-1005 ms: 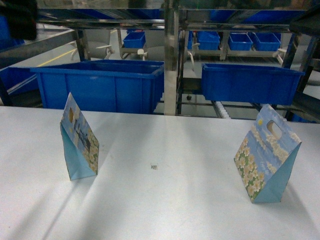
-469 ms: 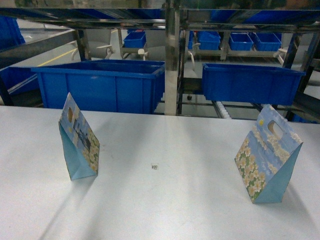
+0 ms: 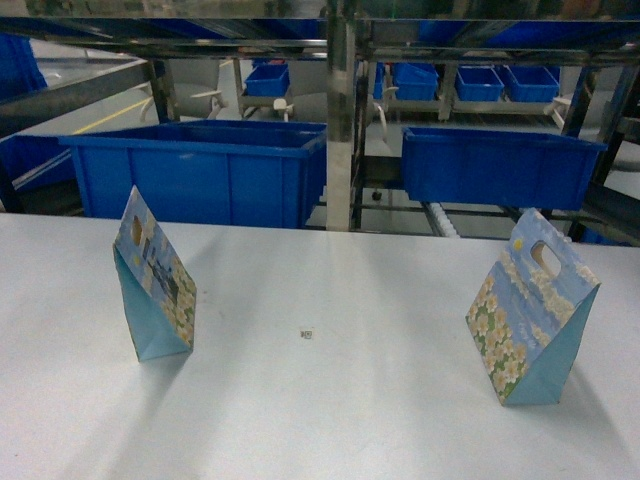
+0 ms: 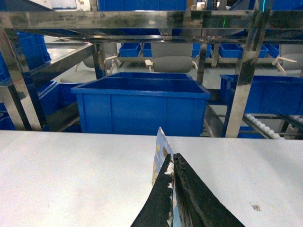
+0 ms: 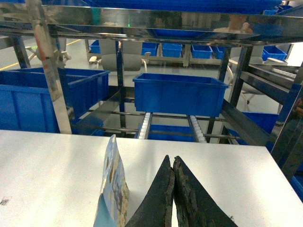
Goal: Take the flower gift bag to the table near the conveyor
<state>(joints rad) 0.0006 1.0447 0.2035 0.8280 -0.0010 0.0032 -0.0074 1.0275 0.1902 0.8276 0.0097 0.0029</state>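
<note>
The flower gift bag (image 3: 530,310) stood upright on the white table (image 3: 330,400), toward its right edge and a little back from the near edge, its daisy-printed face turned left and its oval handle cutout near the top. A second gift bag (image 3: 153,280) with a darker print stood toward the left edge, well apart from the first, and a tiny square marker (image 3: 307,334) lay on the bare tabletop between them. Beyond the far edge rose the conveyor (image 3: 343,110), its steel posts and rails holding a large blue bin (image 3: 200,170) on the left and a smaller blue bin (image 3: 500,165) on the right, with white rollers (image 5: 144,125) showing under the latter. The left gripper (image 4: 173,163) had its dark fingers pressed together, just in front of the darker bag's top edge. The right gripper (image 5: 172,165) was likewise closed with nothing between its fingers, the flower bag just to its left.
</note>
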